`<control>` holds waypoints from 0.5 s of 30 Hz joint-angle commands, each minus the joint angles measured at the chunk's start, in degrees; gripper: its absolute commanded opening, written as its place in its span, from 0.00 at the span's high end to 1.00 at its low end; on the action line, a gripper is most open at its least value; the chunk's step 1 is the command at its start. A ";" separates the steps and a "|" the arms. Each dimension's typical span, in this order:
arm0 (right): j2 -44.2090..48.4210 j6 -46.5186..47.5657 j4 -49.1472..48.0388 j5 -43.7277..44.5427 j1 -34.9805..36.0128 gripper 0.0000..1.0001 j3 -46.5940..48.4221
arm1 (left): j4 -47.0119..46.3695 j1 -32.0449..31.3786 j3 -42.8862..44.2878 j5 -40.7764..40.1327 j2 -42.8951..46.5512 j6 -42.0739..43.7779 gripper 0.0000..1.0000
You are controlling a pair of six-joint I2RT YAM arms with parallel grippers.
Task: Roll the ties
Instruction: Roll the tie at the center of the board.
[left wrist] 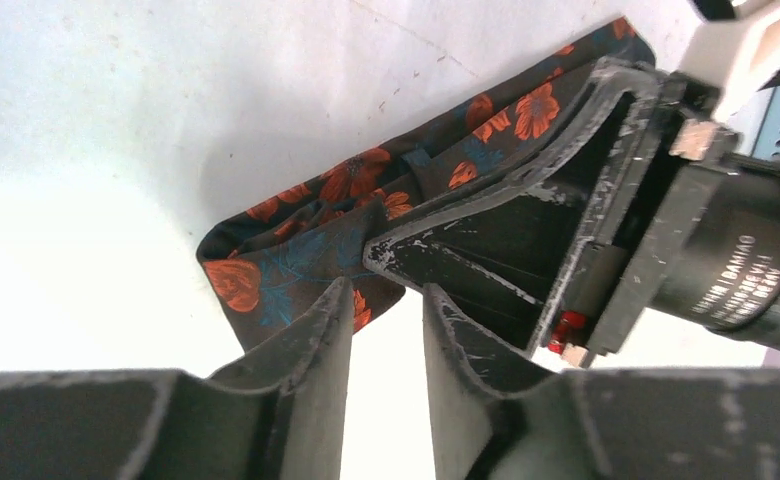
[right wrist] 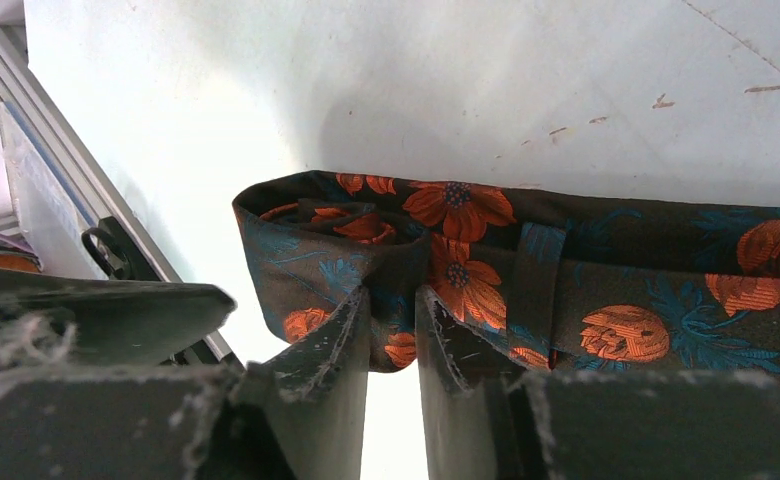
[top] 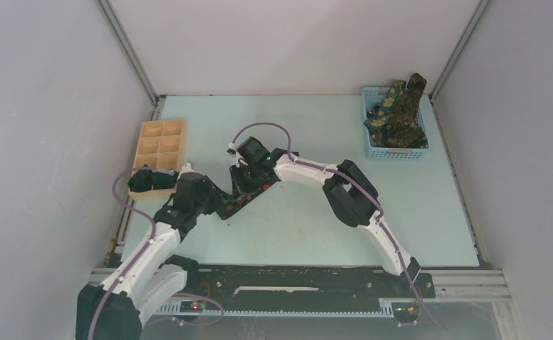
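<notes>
A black tie (left wrist: 296, 255) with red-orange flowers lies on the pale table, its end folded over. My right gripper (right wrist: 394, 292) is closing on a bunched fold of the tie (right wrist: 466, 275) near that end. Its dark fingers (left wrist: 486, 240) show in the left wrist view, pressing on the cloth. My left gripper (left wrist: 386, 290) stands open just beside it, one fingertip (left wrist: 338, 300) over the tie's corner and both cloth and bare table between its fingers. From above, both grippers (top: 220, 207) (top: 244, 185) meet at the table's centre left and hide most of the tie.
A pale wooden compartment tray (top: 162, 138) sits at the left edge with dark rolled ties (top: 149, 180) at its near end. A blue mesh basket (top: 373, 145) at the back right holds dark green ties with yellow flowers (top: 401, 113). Grey walls enclose the table.
</notes>
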State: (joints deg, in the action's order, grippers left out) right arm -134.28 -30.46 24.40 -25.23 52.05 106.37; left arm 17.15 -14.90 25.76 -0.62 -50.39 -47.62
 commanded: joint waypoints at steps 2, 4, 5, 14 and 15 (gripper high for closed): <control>-1.15 1.40 1.10 0.44 0.11 0.76 2.58 | 9.00 -0.07 4.78 -6.23 5.71 2.28 0.49; -1.43 1.53 1.16 0.45 0.05 0.76 2.62 | 10.93 0.31 4.29 -6.70 7.93 2.50 0.40; -1.60 1.54 1.17 0.45 -0.01 0.77 2.64 | 11.51 0.53 3.66 -6.76 9.03 2.41 0.36; -2.81 1.71 1.62 0.23 0.12 0.78 3.13 | 7.50 5.41 -4.71 -0.11 11.43 1.20 0.28; -2.87 1.76 1.72 0.26 0.11 0.78 3.13 | 6.52 6.00 -5.51 0.15 11.00 1.06 0.29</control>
State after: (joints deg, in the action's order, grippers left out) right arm -135.66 -29.93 25.08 -25.28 51.90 107.50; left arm 26.65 -10.35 22.44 -3.29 -38.70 -46.11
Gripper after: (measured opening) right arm 0.225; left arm 0.721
